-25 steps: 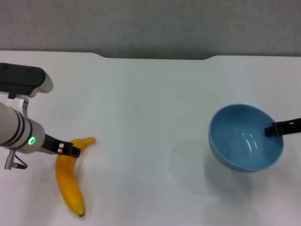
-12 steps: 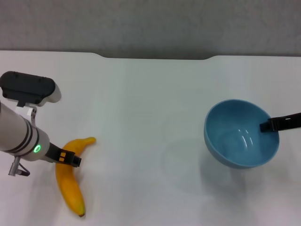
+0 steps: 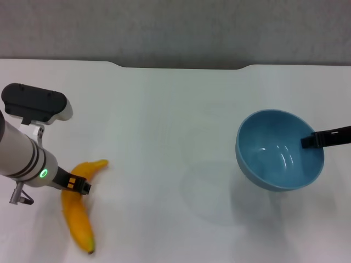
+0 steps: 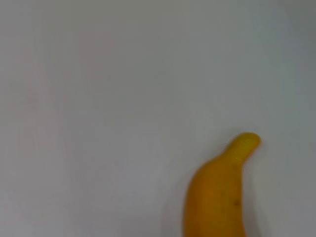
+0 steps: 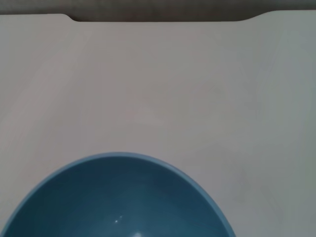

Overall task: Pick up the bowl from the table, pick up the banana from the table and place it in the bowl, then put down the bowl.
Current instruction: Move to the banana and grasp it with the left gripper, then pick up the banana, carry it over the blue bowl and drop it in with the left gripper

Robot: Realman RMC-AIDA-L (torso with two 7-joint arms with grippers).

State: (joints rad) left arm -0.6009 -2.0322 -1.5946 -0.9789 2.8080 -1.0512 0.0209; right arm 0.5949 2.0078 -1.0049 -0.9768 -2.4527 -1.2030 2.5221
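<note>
The light-blue bowl [image 3: 271, 159] hangs above the white table [image 3: 164, 109] at the right, tilted, with its shadow on the tabletop to its left. My right gripper [image 3: 307, 141] is shut on the bowl's right rim. The bowl's inside fills the near part of the right wrist view [image 5: 118, 197]. The yellow banana [image 3: 77, 219] lies at the front left, stem toward the back right. My left gripper [image 3: 78, 185] is partly open over the banana's upper part. The left wrist view shows the banana's stem end [image 4: 215, 197] on bare table.
The table's far edge with its shallow notch [image 3: 181, 67] runs along the back. White tabletop stretches between the banana and the bowl. The left arm's black-capped wrist [image 3: 33, 101] stands over the left side.
The bowl has risen and shifted slightly left in my right gripper. My left gripper has come down onto the banana, and the banana has shifted a little to the left.
</note>
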